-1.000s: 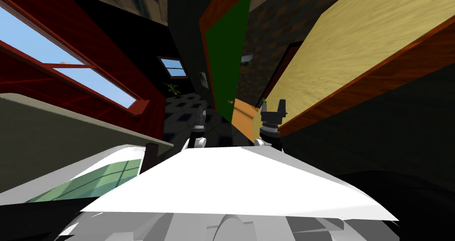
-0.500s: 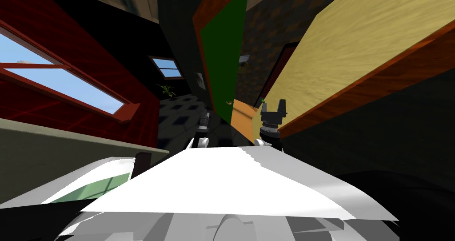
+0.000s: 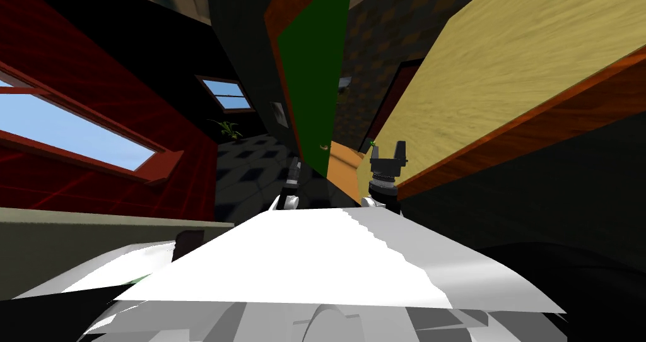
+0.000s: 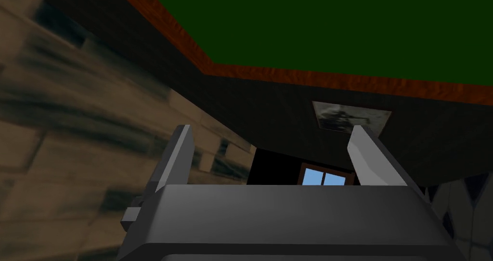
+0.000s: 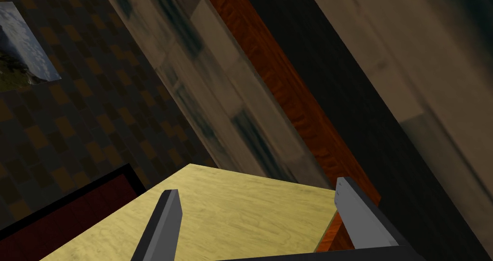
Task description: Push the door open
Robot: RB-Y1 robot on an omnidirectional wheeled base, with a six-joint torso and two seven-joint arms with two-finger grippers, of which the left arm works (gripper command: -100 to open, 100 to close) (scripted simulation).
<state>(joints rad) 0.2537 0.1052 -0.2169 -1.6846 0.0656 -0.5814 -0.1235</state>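
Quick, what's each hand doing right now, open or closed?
Left hand: open, holding nothing.
Right hand: open, holding nothing.

floor (image 3: 246,168): dark checkered tiles | on it: 1 green plant (image 3: 227,129) at far end

dark green flat door (image 3: 312,73), red-brown woodgrain trim (image 4: 313,77) around it | big pale yellow woodgrain panel (image 3: 505,67), same red-brown edge | deep red wall (image 3: 113,73) w/ a blue-sky window (image 3: 63,133) | floor (image 3: 252,161) is dark checkered tiles | far wall (image 5: 96,104) brown-on-black checks | left gripper (image 4: 272,128) fingers (image 4: 368,157) light grey, box dark grey
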